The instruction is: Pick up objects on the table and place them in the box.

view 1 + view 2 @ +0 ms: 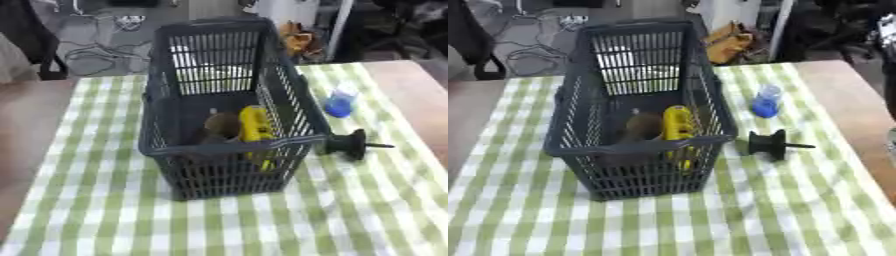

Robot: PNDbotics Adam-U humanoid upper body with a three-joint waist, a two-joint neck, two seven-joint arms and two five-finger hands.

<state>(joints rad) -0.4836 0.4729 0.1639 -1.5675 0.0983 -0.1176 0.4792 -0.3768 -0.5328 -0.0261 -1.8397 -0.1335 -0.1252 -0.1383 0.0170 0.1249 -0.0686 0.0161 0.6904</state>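
Note:
A dark grey slatted basket (175,145) stands in the middle of the table. Inside it lie a yellow object (255,126) and a brown rounded object (220,126). To the right of the basket a small blue-and-clear bottle (339,102) stands on the cloth. Nearer, a black round-bodied object with a thin pin (352,144) lies close to the basket's right front corner. Only part of my right hand shows, at the right edge of the right eye view.
A green-and-white checked cloth (350,210) covers the table, with bare wood (26,120) at the left and at the far right (411,80). Beyond the far edge are cables, chair parts and an orange item on the floor.

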